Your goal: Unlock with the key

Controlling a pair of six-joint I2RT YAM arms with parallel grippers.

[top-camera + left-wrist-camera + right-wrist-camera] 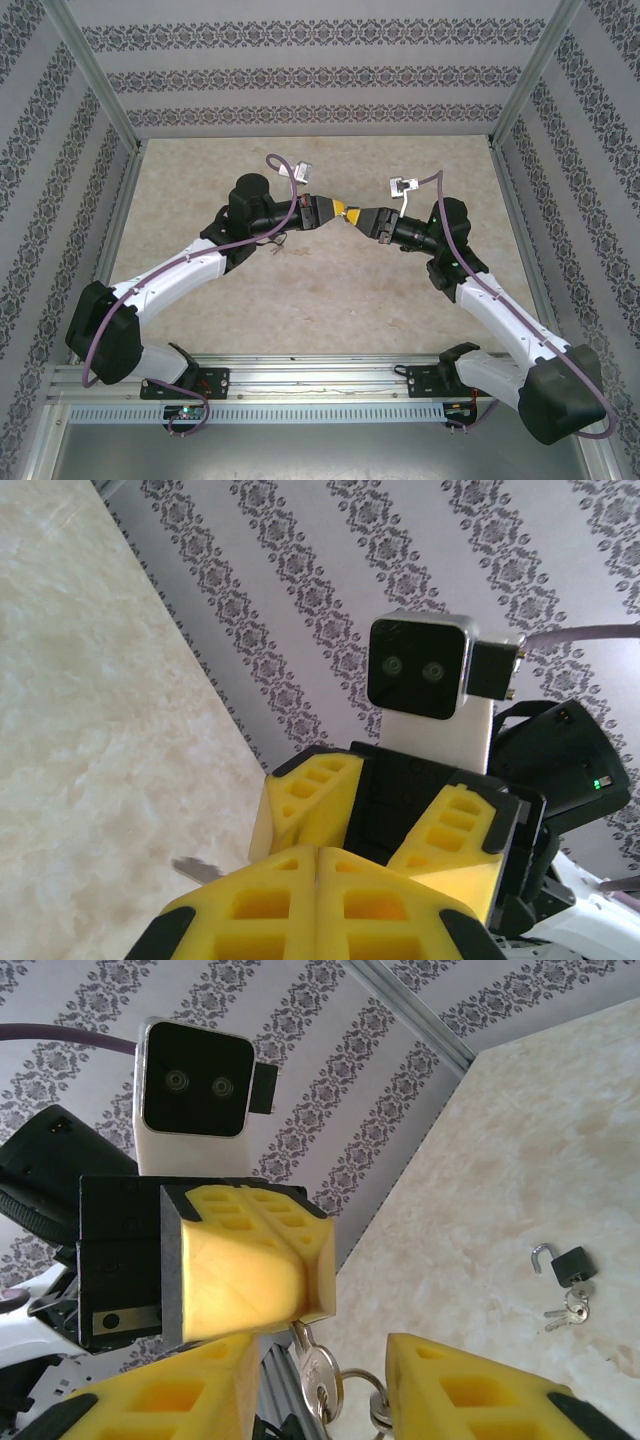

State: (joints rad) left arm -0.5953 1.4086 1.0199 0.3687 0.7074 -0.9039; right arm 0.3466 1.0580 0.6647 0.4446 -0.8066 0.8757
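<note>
Two grippers are seen from overhead meeting tip to tip above the middle of the table (330,320), the left gripper (337,209) and right gripper (358,214) each at the end of an arm stretched forward and bent inward. A small dark shape (282,244) under the left forearm cannot be identified at this size.

From the left wrist, the left gripper's yellow fingers (270,905) are shown pressed together, a metal sliver (195,868) jutting out beside them. The right gripper is faced head-on, its fingers spread.

From the right wrist, the key (318,1368) is seen pinched at its end by the left gripper, its long axis running down into the gap of the spread right gripper; neither right finger is touching it. A handover is judged likely. The padlock (572,1262) is left on the table, well apart, spare keys (568,1310) just beside it.
</note>
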